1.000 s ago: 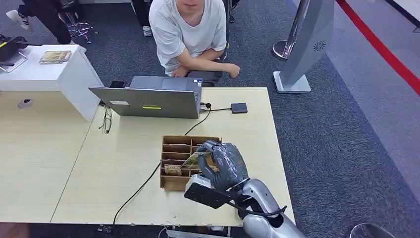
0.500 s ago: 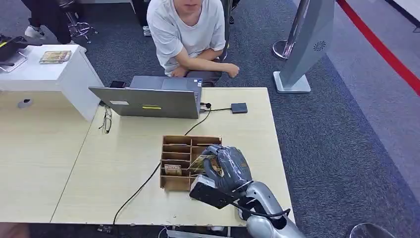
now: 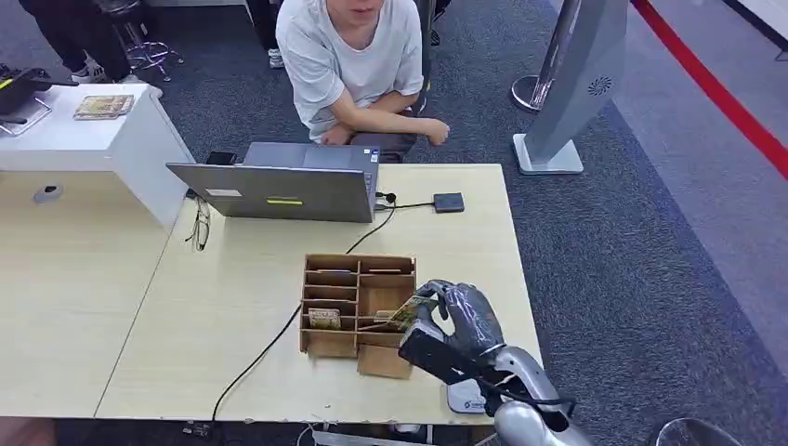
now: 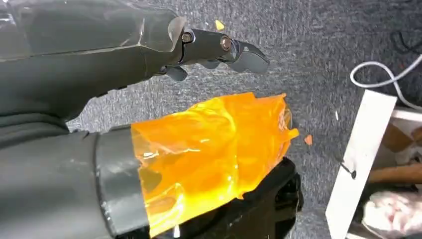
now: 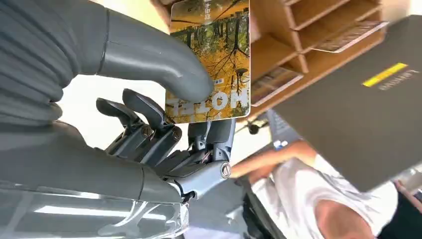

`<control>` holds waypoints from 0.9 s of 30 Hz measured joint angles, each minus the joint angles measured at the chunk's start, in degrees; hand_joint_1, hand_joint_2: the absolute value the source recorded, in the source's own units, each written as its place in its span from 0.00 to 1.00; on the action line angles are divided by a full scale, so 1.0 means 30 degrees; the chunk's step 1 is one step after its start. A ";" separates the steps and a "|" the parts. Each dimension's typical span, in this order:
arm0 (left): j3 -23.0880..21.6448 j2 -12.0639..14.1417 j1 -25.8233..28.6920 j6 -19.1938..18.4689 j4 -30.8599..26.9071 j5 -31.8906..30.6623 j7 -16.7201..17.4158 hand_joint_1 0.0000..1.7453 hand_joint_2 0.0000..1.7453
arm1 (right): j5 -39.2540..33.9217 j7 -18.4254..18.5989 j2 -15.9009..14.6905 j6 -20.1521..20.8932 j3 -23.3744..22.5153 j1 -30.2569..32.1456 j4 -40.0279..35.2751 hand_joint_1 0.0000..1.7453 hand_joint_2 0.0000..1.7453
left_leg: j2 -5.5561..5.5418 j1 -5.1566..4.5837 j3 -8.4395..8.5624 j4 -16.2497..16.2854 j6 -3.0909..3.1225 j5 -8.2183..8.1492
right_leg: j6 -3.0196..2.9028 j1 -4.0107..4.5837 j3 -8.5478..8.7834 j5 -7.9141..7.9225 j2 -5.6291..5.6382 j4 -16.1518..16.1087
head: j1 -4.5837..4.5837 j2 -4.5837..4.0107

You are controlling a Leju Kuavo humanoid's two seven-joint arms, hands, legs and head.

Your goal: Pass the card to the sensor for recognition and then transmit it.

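My right hand (image 3: 457, 327) hangs over the table's near right part, just right of the wooden card box (image 3: 327, 346). It pinches a card (image 3: 402, 313) printed with autumn trees. In the right wrist view the thumb (image 5: 159, 62) presses on the card (image 5: 219, 45) and the darker fingers back it from behind. The sensor (image 3: 449, 202), a small white pad, lies at the table's near right edge, under my right arm. My left hand (image 4: 214, 47) hangs over grey carpet with its fingers apart and nothing in them.
A grey laptop (image 3: 279, 190) stands at the table's far side, with a seated person (image 3: 353, 56) behind it. Glasses (image 3: 201, 226) and a black cable (image 3: 269, 344) lie left of the box. The small white sensor (image 3: 465, 398) sits at the near edge under my arm.
My right hand has drawn the card out over the box and moved right and nearer the table's front edge. The box's near right part now shows.
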 joint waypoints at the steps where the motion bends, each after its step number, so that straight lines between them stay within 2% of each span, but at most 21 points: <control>1: 0.0102 -0.0022 0.0030 -0.0051 -0.0058 -0.0095 0.0000 0.00 0.00 | -0.0169 -0.0023 -0.0080 0.0111 -0.0160 0.0097 -0.0007 1.00 1.00 | 0.0000 0.0000 -0.0002 0.0000 0.0000 0.0000 | 0.0000 0.0000 0.0000 0.0000 0.0000 0.0000 | 0.0007 0.0000; 11: 0.0662 -0.0168 0.0051 -0.0189 -0.0255 -0.0341 0.0000 0.00 0.00 | -0.0410 -0.0052 -0.0437 0.0388 -0.0765 0.0469 -0.0095 1.00 1.00 | 0.0002 0.0000 0.0003 0.0000 0.0000 0.0001 | 0.0000 0.0000 0.0001 0.0000 0.0002 0.0001 | 0.0000 0.0000; 19: 0.1501 -0.0335 -0.0046 -0.0444 -0.0248 -0.1056 -0.0437 0.00 0.00 | -0.2580 -0.0307 -0.0874 0.1830 -0.1725 0.0865 0.0124 1.00 1.00 | 0.0001 -0.0002 -0.0001 0.0000 0.0001 -0.0001 | 0.0000 -0.0002 0.0000 0.0000 0.0000 -0.0002 | 0.0000 0.0000; 27: 0.2251 -0.0437 -0.0319 -0.0459 -0.0080 -0.1399 -0.0874 0.00 0.00 | -0.3251 -0.0154 -0.1515 0.2836 -0.2090 0.1003 0.0612 1.00 1.00 | 0.0002 -0.0001 0.0002 0.0000 0.0001 0.0000 | 0.0001 -0.0001 0.0002 0.0001 0.0003 -0.0002 | 0.0000 0.0000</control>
